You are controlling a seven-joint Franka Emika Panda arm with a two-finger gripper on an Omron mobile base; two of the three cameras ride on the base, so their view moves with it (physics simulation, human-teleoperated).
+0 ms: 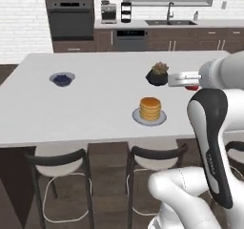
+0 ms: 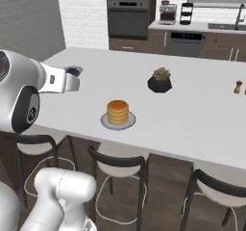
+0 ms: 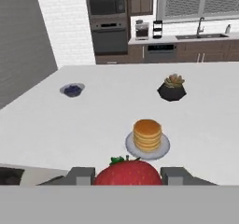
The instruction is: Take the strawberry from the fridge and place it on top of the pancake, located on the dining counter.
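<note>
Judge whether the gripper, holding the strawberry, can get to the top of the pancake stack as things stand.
Probably yes. The gripper holds the strawberry near the counter's edge, and the pancake stack lies just ahead with bare counter between. The plant pot sits farther back.

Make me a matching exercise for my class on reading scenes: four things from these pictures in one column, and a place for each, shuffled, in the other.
Things:
1. strawberry
2. pancake
3. blueberries
4. potted plant

Places:
A. in a small bowl far left on the dining counter
B. in a black pot behind the stack
C. between the gripper fingers
D. stacked on a grey plate

Pairs: 1-C, 2-D, 3-A, 4-B
</note>
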